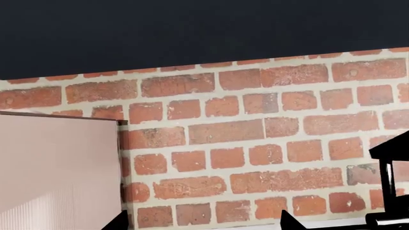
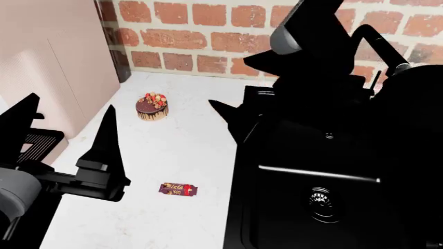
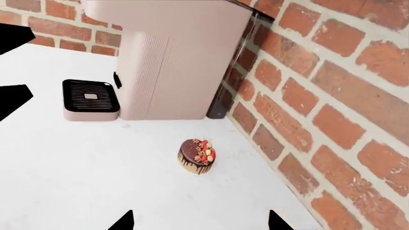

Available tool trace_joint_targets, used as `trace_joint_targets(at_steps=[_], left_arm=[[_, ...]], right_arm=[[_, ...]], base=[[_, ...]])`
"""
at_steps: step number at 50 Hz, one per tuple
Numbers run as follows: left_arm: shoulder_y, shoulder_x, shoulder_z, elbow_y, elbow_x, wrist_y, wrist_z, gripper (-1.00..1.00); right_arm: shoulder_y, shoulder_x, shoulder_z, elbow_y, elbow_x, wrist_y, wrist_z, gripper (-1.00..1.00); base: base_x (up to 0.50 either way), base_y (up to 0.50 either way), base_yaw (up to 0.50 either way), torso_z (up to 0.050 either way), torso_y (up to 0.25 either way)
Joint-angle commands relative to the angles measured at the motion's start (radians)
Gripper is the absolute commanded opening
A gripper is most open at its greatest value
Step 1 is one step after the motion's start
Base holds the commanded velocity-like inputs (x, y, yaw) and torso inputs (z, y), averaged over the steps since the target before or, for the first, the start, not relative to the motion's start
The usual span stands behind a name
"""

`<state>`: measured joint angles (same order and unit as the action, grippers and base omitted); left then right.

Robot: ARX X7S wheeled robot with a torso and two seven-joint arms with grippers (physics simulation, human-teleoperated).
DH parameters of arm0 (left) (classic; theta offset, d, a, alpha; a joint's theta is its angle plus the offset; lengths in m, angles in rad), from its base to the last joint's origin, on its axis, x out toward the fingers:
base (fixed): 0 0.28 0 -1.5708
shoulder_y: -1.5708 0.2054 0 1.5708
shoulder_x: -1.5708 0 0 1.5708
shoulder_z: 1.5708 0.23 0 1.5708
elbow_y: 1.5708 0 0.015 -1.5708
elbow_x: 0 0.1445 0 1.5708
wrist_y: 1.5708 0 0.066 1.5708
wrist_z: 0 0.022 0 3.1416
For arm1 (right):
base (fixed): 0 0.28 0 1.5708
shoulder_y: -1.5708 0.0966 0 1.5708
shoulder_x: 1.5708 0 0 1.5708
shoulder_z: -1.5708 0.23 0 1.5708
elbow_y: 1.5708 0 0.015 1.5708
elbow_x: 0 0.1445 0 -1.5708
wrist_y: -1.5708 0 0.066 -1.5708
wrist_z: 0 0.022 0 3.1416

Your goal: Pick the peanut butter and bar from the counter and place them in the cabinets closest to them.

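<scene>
Jaws: left gripper [image 2: 66,142] spread wide, holding nothing; right gripper [image 3: 198,218] apart too, empty | bar [image 2: 178,190] flat on table [image 2: 187,150], near left gripper | peanut butter not seen | step: reaching for bar | next: lower over bar, pinch shut

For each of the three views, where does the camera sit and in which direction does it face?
Head view: from the head, forward and down on the counter, the bar and the cake; the open left end effector and the right arm's dark bulk show.
Left wrist view: on the left arm, facing the brick wall; only dark finger tips show.
Right wrist view: on the right arm, looking across the counter at the cake and a pink coffee machine.
Shared: head and right wrist views both show the cake.
</scene>
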<state>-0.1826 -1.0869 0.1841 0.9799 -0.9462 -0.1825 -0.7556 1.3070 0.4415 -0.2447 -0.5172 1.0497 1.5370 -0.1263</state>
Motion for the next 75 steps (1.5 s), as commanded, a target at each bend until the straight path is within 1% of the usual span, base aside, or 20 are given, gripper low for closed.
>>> trace_joint_targets(at_steps=[1,17,26,36,41,51,75], left_arm=[[0.007,-0.007,-0.004,0.000,-0.001,0.008,-0.002,1.00],[0.012,-0.015,-0.008,0.001,-0.003,0.018,-0.007,1.00],[0.009,-0.015,-0.004,-0.002,-0.003,0.018,-0.005,1.00],[-0.001,-0.013,0.003,-0.002,-0.004,0.013,-0.005,1.00],[0.001,-0.015,0.004,-0.003,-0.003,0.015,-0.004,1.00],[-0.006,-0.009,0.015,-0.003,0.000,0.010,-0.003,1.00],[0.003,-0.008,0.023,-0.006,0.013,0.019,-0.001,1.00]], right_arm=[[-0.016,0.026,-0.048,-0.012,0.144,-0.021,0.056,1.00],[-0.050,0.038,-0.142,-0.019,0.121,-0.071,0.046,1.00],[-0.070,0.057,-0.161,-0.030,0.143,-0.110,-0.012,1.00],[-0.098,0.050,-0.189,-0.036,0.140,-0.161,-0.050,1.00],[-0.102,0.052,-0.222,-0.020,0.111,-0.183,-0.078,1.00],[-0.098,0.034,-0.240,0.034,0.120,-0.202,-0.119,1.00],[-0.106,0.008,-0.385,0.116,-0.006,-0.276,-0.181,1.00]], base=[[0.00,0.00,0.00,0.000,0.000],[0.00,0.00,0.00,0.000,0.000],[0.00,0.00,0.00,0.000,0.000],[0.00,0.00,0.00,0.000,0.000],[0.00,0.00,0.00,0.000,0.000],[0.00,0.00,0.00,0.000,0.000],[0.00,0.00,0.00,0.000,0.000]])
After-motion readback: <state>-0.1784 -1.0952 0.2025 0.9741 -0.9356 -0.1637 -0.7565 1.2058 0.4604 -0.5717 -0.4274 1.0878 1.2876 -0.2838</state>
